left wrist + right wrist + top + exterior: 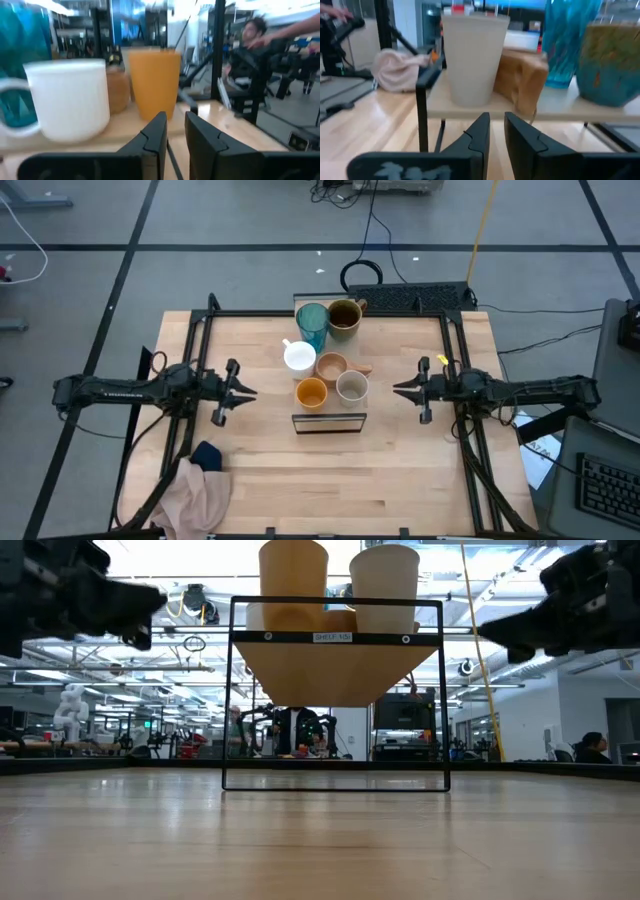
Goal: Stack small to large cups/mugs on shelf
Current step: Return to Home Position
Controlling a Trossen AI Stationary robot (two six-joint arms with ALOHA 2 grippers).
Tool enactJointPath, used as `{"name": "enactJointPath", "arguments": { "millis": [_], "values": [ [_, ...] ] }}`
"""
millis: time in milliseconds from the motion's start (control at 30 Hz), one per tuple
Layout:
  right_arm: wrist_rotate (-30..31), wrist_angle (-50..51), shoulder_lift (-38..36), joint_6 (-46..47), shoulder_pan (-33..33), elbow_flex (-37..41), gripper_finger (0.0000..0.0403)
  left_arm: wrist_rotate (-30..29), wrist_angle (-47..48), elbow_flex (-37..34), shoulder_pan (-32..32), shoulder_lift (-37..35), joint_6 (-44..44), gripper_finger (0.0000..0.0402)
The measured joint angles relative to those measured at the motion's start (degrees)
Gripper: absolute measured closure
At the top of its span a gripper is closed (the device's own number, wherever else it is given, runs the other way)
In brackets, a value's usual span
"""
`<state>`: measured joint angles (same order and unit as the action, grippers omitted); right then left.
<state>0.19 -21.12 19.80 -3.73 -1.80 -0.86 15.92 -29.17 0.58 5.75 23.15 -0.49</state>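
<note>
At the near left corner of the surface (400,470) lies a crumpled pink cloth (195,490) with a dark blue piece on top of it. Farther in, the shelf (329,422) stands in the middle of the surface, running lengthwise away from the near edge with its dark open end facing front.

The left claw (248,392) hangs to the left of the shelf's near end, and the right claw (397,390) hangs to its right. Both point inward at the shelf, apart from it and raised off the surface. Each claw's fingers (155,137) (477,135) are drawn nearly together, with only a slit between them and nothing gripped.

All six cups stand upright on the shelf top in three pairs. At the near end the orange cup (311,392) is on the left and the beige cup (351,387) just beside it on the right. Behind them come the white mug (299,358) on the left, its handle turned outward, and the wooden cup (331,366) on the right, its handle pointing right. At the far end stand the teal tumbler (312,326) on the left and the olive mug (344,316) on the right, close against each other.

Beyond the surface, cables (365,240) trail over the grey floor.
</note>
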Motion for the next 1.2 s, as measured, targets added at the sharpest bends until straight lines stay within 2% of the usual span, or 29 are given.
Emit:
{"name": "enactJointPath", "arguments": {
  "millis": [200,600,767,1000,1200],
  "values": [
    [0.0,-0.2,-5.4,0.0,0.0,0.0,0.0353,0.0,-0.4,0.0,-1.7,-7.6,0.0,0.0330],
    [0.0,-0.1,-15.7,0.0,0.0,0.0,0.0353,0.0,-0.4,0.0,-2.2,-17.7,0.0,0.0330],
    [0.0,0.6,-16.6,0.0,0.0,0.0,0.0353,0.0,-1.1,0.0,-2.2,-17.7,0.0,0.0330],
    [0.0,6.7,-19.8,0.0,0.0,0.0,0.0353,0.0,3.3,0.0,-2.2,-16.5,0.0,0.0330],
    [0.0,9.6,-19.8,0.0,0.0,0.0,0.0353,0.0,8.3,0.0,-2.5,-16.9,0.0,0.0330]
  ]
}}
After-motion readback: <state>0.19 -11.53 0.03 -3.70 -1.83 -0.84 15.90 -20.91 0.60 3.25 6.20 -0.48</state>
